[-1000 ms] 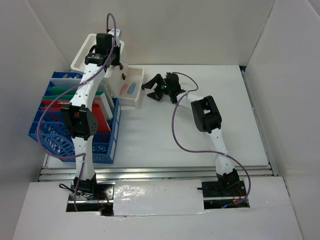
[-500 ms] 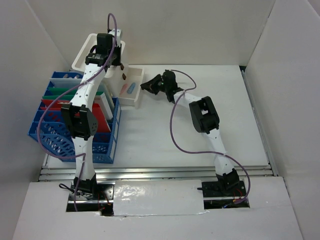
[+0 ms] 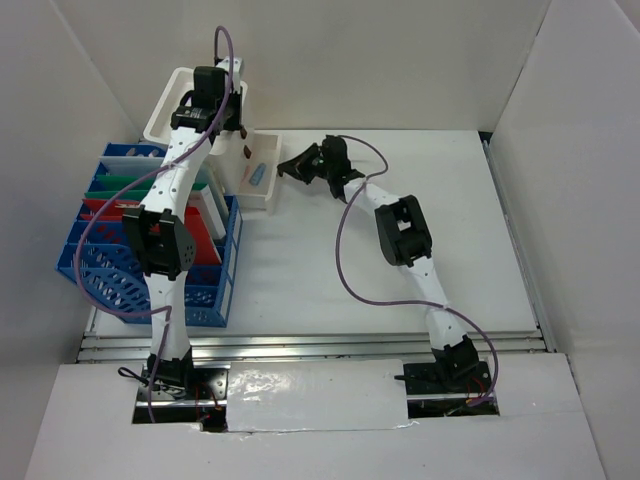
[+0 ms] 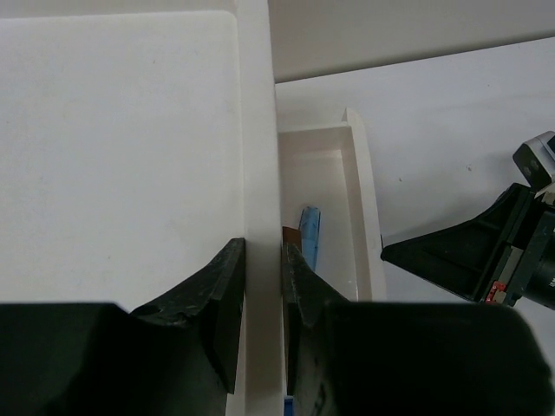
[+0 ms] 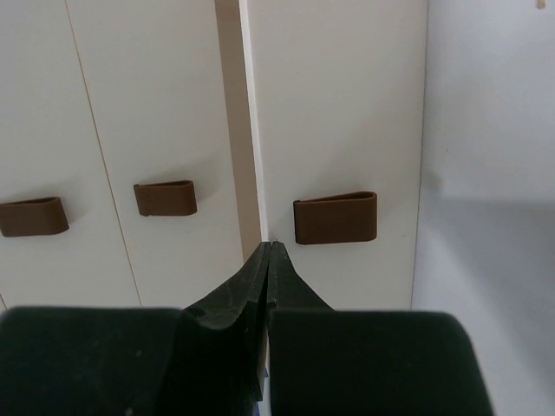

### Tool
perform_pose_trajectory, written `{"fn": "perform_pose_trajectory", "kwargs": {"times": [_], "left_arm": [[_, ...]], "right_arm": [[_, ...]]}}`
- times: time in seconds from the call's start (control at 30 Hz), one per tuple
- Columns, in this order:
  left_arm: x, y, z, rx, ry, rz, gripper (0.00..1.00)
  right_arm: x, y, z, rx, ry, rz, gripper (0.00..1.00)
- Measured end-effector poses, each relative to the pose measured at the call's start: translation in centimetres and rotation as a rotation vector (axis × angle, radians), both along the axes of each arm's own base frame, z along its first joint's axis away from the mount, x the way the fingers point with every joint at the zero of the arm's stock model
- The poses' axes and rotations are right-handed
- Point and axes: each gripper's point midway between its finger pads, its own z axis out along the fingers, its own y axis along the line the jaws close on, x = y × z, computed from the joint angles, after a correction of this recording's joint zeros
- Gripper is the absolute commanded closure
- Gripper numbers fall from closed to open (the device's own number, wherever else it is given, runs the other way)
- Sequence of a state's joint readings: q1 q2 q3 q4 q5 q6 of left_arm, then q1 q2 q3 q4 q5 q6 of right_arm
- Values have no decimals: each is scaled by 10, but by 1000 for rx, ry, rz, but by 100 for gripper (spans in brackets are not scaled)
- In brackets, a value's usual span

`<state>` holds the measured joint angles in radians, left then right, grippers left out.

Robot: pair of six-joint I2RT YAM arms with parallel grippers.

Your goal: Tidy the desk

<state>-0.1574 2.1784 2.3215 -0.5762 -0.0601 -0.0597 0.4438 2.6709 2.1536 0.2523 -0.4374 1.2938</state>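
The desk (image 3: 400, 260) is a white tabletop. At its far left stands a white open-top box (image 3: 165, 115) with a drawer (image 3: 268, 150) pulled partway out. A blue stick-like item (image 4: 310, 234) lies in the drawer. My left gripper (image 4: 263, 251) is shut on the box's side wall (image 4: 256, 130), one finger on each side. My right gripper (image 5: 270, 245) is shut and empty. Its tips touch the drawer front (image 5: 347, 104) just left of a brown handle (image 5: 335, 217). From above, the right gripper (image 3: 284, 168) sits at the drawer's outer end.
A blue wire basket (image 3: 215, 300) holding upright red, green and white folders stands at the left, in front of the box. Two more brown handles (image 5: 165, 198) show on the neighbouring drawer fronts. White walls enclose the desk, and a silver rail (image 3: 320, 345) runs along its near edge.
The right gripper has shut and moved left up against the drawer front. The drawer has slid a little way toward the box. The left arm has stayed put.
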Motion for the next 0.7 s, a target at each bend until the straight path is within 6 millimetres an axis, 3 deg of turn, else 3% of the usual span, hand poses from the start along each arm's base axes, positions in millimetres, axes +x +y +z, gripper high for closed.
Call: {"fn": "perform_pose_trajectory", "kwargs": {"times": [0.33,0.47,0.57,0.7], "left_arm": [[1,1,0,-9,-2,15,100],[-1,-12,0,-29,3,-15,100],[-3,-25,0,-42,5,-51,100],[-5,-36,0,-54,7,-84,100]], "right_arm": [[4,-4,-6,8,27,-72,100],[-31,-21,-47,-101,140,-166,100],[-40,-26,-69,-161,192,-196,100],[-34,-23,-58,-168,165,-186,100]]}}
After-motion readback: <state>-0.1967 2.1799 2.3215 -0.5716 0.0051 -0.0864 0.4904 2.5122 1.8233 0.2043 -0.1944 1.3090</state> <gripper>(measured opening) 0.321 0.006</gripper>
